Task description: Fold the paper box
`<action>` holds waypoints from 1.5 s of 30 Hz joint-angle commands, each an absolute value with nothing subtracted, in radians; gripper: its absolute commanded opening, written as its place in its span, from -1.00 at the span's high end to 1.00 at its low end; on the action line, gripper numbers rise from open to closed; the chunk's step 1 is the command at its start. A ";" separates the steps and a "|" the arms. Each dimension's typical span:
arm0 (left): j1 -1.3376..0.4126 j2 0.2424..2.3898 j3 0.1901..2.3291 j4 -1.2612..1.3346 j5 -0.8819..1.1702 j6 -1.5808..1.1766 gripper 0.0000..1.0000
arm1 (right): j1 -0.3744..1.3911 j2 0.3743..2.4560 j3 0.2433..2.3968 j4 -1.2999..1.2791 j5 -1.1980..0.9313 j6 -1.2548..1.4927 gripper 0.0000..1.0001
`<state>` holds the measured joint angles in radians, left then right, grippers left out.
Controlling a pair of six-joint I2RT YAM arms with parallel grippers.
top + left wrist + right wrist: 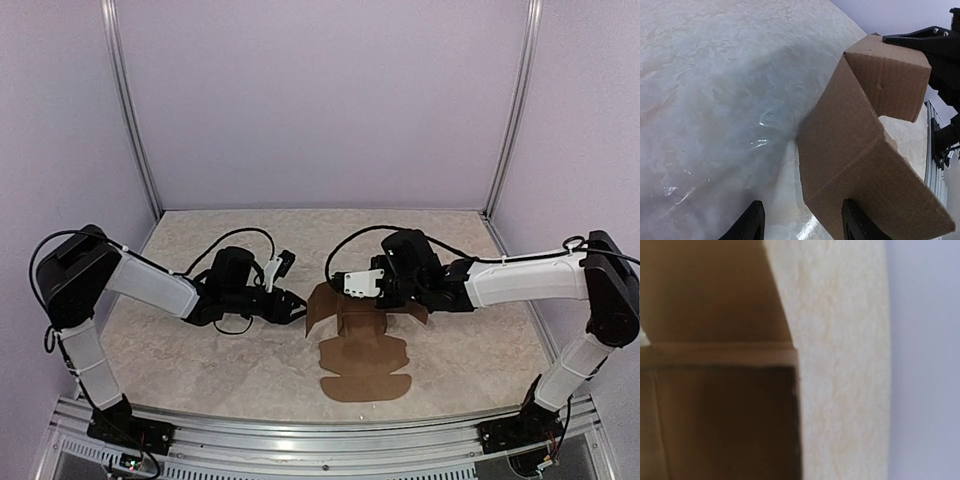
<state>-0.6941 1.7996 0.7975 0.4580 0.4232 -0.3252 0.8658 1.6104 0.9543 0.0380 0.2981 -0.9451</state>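
Note:
The paper box (pixel 362 352) is brown die-cut cardboard in the middle of the table. Its far part is folded up and its rounded flaps lie flat toward the near edge. My left gripper (pixel 298 310) is open at the box's raised left panel (pixel 855 150). In the left wrist view that panel's lower corner stands between my two fingertips (pixel 753 223). My right gripper (pixel 388 296) is down on the box's far part. A black finger of it (pixel 915 38) lies along the top of a folded flap. The right wrist view shows cardboard (pixel 715 405) very close, the tabletop and a wall, with no fingers.
The tabletop (pixel 200 360) is beige and mottled, with purple walls and metal posts around it. A metal rail (pixel 300 430) runs along the near edge by the arm bases. Black cables hang from both arms.

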 commanded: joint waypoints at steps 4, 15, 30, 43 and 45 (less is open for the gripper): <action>-0.755 1.866 0.885 0.516 0.455 -0.236 -0.07 | 0.893 1.583 0.930 0.123 0.298 -0.931 1.00; -0.838 1.926 0.911 0.551 0.303 -0.182 -0.13 | 0.948 1.554 0.766 0.319 0.379 -0.942 1.00; -0.994 1.976 0.809 0.899 0.128 -0.031 -0.19 | 0.961 1.519 0.691 0.361 0.442 -0.894 1.00; -1.038 2.061 0.855 0.963 -0.138 -0.084 -0.04 | 0.976 1.502 0.730 0.217 0.417 -0.828 0.76; -1.038 2.066 0.850 0.971 -0.130 -0.088 -0.02 | 0.976 1.500 0.746 0.174 0.391 -0.809 0.71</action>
